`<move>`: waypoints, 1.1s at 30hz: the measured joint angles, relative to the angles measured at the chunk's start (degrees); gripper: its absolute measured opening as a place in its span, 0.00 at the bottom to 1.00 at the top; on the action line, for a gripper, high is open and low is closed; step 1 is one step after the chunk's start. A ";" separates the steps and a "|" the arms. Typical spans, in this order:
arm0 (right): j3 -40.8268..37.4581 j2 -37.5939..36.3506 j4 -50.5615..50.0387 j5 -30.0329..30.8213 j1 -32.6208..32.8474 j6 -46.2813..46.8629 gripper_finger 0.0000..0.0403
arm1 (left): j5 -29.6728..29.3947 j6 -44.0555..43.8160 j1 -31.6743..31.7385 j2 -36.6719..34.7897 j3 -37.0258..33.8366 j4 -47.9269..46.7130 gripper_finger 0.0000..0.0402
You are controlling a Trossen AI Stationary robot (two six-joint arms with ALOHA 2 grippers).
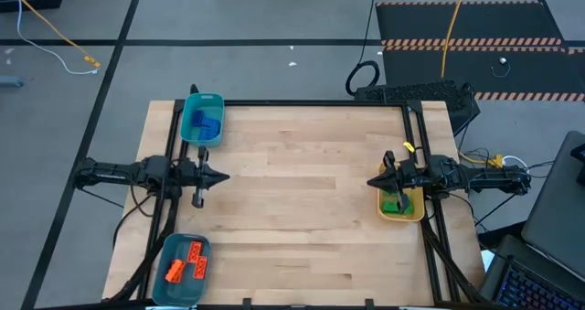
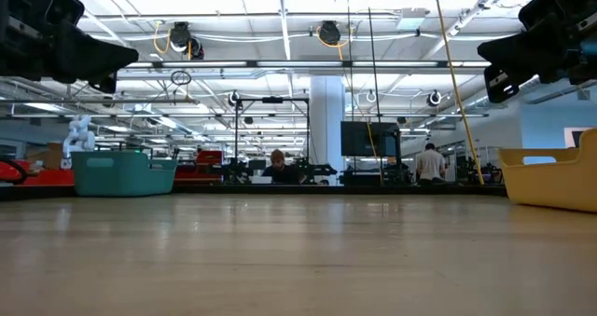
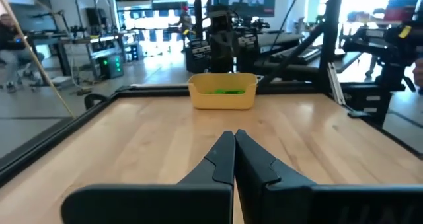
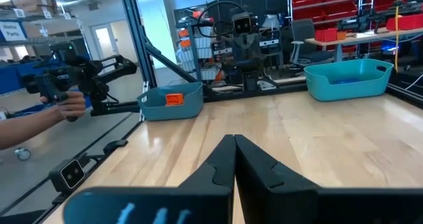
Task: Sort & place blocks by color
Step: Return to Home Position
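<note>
Blue blocks [image 1: 205, 124] are noted in the light teal bin [image 1: 207, 97] at the far left corner of the table. Orange blocks [image 1: 185, 261] are in the darker teal bin [image 1: 174, 294] at the near left corner. Between the bins the left gripper [image 1: 222, 176] is held, fingers pressed together, empty. The right gripper [image 1: 372, 182], likewise closed and empty, is above the yellow bin [image 1: 413, 215], which holds the green blocks [image 1: 393, 204].
</note>
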 joint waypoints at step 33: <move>-0.02 0.04 1.01 0.03 0.01 -0.02 0.00 | 0.10 0.35 0.31 0.00 -0.15 1.30 0.04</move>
